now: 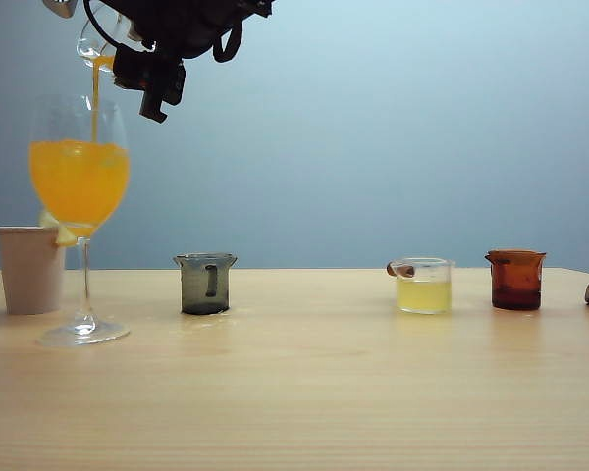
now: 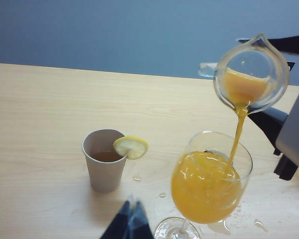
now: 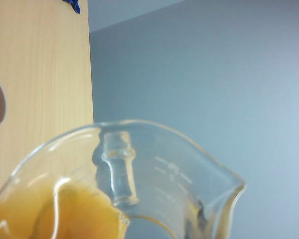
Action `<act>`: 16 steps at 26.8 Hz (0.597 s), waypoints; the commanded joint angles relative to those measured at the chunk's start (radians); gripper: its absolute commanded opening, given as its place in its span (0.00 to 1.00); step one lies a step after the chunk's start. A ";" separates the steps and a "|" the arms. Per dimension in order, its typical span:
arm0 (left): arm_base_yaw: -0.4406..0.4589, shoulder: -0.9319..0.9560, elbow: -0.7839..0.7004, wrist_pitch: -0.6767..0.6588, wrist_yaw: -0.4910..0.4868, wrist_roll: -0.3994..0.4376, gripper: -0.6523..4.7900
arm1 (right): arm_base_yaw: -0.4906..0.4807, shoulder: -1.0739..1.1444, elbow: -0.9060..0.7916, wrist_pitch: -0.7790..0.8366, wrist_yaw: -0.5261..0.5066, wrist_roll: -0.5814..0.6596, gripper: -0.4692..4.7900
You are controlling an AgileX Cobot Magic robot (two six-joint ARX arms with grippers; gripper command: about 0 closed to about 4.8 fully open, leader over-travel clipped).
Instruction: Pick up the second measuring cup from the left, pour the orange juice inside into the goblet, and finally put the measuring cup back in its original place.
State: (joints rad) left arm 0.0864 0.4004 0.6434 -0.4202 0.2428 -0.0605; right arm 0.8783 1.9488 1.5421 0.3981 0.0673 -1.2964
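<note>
The clear measuring cup hangs tilted high above the goblet, and my right gripper, reaching across to the upper left of the exterior view, is shut on it. A thin stream of orange juice falls from its lip into the goblet's bowl, which is well over half full. The left wrist view shows the cup, the stream and the goblet. In the right wrist view the cup fills the lower half of the picture, with juice pooled at its lip. My left gripper is shut and holds nothing, well above the table.
A beige paper cup with a lemon slice stands just left of the goblet. Along the table stand a smoky grey cup, a clear cup of pale yellow liquid and an amber cup. Juice drops lie near the goblet's foot.
</note>
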 commanded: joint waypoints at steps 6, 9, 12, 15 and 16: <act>0.000 -0.001 0.001 0.010 0.005 0.001 0.11 | 0.002 -0.006 0.008 0.055 -0.016 -0.093 0.29; 0.000 -0.001 0.001 0.010 0.005 0.001 0.11 | 0.000 -0.006 0.008 0.086 -0.019 -0.096 0.29; 0.000 -0.001 0.001 0.010 0.005 0.001 0.11 | 0.000 -0.006 0.008 0.080 -0.020 -0.148 0.29; 0.000 -0.001 0.001 0.010 0.005 0.001 0.11 | 0.000 -0.006 0.008 0.078 -0.053 -0.223 0.29; 0.000 -0.001 0.001 0.010 0.005 0.001 0.11 | 0.000 -0.006 0.008 0.079 -0.054 -0.224 0.29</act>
State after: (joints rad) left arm 0.0864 0.4000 0.6437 -0.4202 0.2432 -0.0605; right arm 0.8772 1.9488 1.5417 0.4538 0.0219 -1.5085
